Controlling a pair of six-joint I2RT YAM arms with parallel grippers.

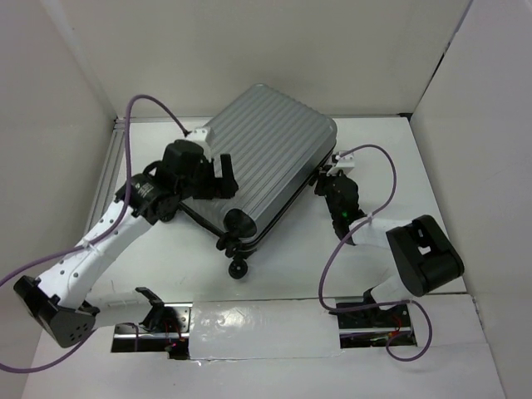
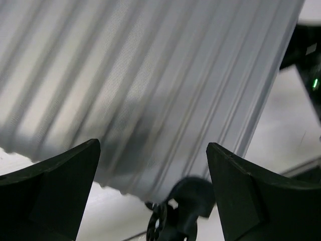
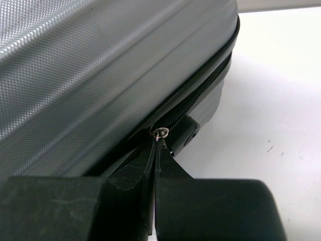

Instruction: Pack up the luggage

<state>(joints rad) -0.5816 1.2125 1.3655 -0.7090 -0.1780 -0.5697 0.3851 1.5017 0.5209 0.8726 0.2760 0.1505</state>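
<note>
One suitcase [image 1: 270,158], silver-grey and ribbed, lies closed and flat on the white table [image 1: 374,166], past centre toward twelve o'clock. We judge its hard shell stiff, slick and bulky, too wide for either pincer to span. The useful holds are therefore small ones: the zipper pull [image 3: 161,133], the seam, the trim. Two arms attend it. Our right gripper [image 3: 156,144] is clenched on that pull at the case's three o'clock edge, where the zipper [image 3: 200,98] runs along the seam. Our left gripper [image 1: 223,176] hangs over the shell's nine o'clock side, fingers [image 2: 55,191] spread and grasping nothing. Two black wheels [image 1: 239,268] show at six o'clock.
</note>
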